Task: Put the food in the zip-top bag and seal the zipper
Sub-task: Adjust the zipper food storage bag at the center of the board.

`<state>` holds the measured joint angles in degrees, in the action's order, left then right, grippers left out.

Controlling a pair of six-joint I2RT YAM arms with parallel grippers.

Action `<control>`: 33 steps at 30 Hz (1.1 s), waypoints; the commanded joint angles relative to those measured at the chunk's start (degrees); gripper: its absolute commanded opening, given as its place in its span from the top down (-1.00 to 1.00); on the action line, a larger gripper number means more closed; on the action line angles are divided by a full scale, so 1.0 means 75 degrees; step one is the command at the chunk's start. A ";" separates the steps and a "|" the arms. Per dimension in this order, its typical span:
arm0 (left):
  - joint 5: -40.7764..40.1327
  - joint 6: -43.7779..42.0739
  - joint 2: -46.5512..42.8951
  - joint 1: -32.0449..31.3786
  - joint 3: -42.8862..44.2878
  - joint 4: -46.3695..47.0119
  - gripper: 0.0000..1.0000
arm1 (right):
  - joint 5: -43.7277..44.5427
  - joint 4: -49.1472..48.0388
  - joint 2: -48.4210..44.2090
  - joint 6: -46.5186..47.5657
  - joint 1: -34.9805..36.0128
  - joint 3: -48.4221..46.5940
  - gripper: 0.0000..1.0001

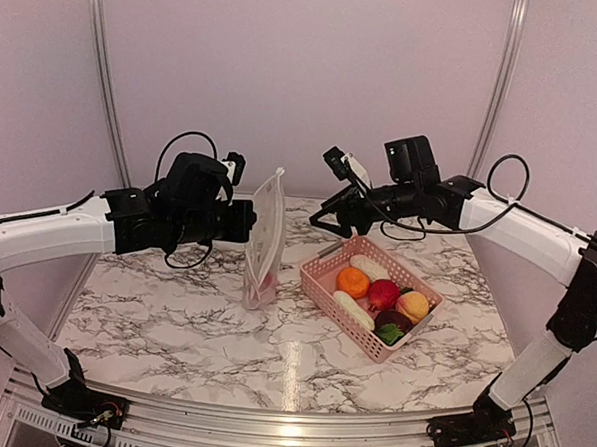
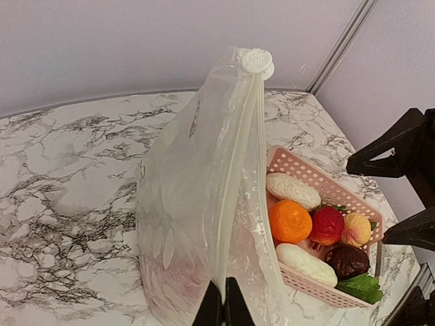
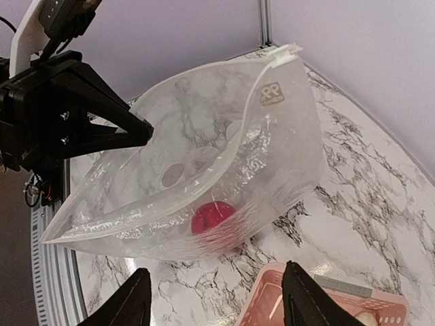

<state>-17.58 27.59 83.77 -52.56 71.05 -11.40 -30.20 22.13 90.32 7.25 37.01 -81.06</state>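
Your left jaws are closed tight on one edge of the zip-top bag (image 1: 265,232), which stands upright near the middle of the worktop (image 1: 173,322) with one red piece (image 3: 212,216) inside. Just right of it, the pink basket (image 1: 325,300) holds the other food (image 1: 353,282). Your right jaws hang above the basket's far corner, partly open, empty.

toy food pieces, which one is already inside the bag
The red round piece lying at the bottom of the zip-top bag; all the others, including a second red one, sit in the pink basket beside it.
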 commanded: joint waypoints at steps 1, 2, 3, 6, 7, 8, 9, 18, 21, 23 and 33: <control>0.0131 -0.0051 -0.0178 0.0023 -0.0190 0.0164 1.00 | -0.0905 0.0075 0.0905 -0.0567 0.0061 -0.0927 -0.22; 0.0157 -0.0029 -0.0168 0.0022 -0.0202 0.0196 1.00 | -0.1095 0.0108 0.1132 -0.0682 0.0072 -0.1131 -0.21; 0.0170 -0.0022 -0.0145 0.0021 -0.0206 0.0221 1.00 | -0.1227 0.0149 0.1368 -0.0781 0.0087 -0.1328 -0.21; 0.0182 -0.0011 -0.0084 0.0014 -0.0193 0.0268 1.00 | -0.1288 0.0348 0.1982 -0.1062 0.0204 -0.1943 -0.21; 0.0193 -0.0005 -0.0067 0.0020 -0.0192 0.0282 1.00 | -0.1305 0.0437 0.2229 -0.1161 0.0235 -0.2146 -0.21; 0.0199 0.0000 -0.0037 0.0023 -0.0192 0.0313 1.00 | -0.1275 0.0534 0.2418 -0.1241 0.0271 -0.2333 -0.20; 0.0216 0.0009 -0.0020 0.0013 -0.0181 0.0323 1.00 | -0.1302 0.0596 0.2566 -0.1321 0.0302 -0.2491 -0.16; 0.0324 0.0036 0.0252 0.0016 -0.0084 0.0318 1.00 | -0.1555 0.0687 0.2989 -0.1727 0.0432 -0.2931 0.61; -0.0141 0.0091 0.0395 0.0018 0.0106 -0.0114 1.00 | -0.1169 0.0903 0.2823 -0.1674 0.0429 -0.2933 1.00; -0.0942 0.0101 0.0518 0.0016 0.0459 -0.0864 1.00 | -0.0602 0.1048 0.2535 -0.1523 0.0368 -0.2752 1.00; -0.2889 -0.0555 0.0465 0.0045 0.1215 -0.2025 1.00 | -0.0347 0.1708 0.1468 -0.1118 -0.0199 -0.1914 1.00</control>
<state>-33.78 25.82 87.11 -52.49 78.00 -22.44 -31.53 32.01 103.42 -3.22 36.49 -94.87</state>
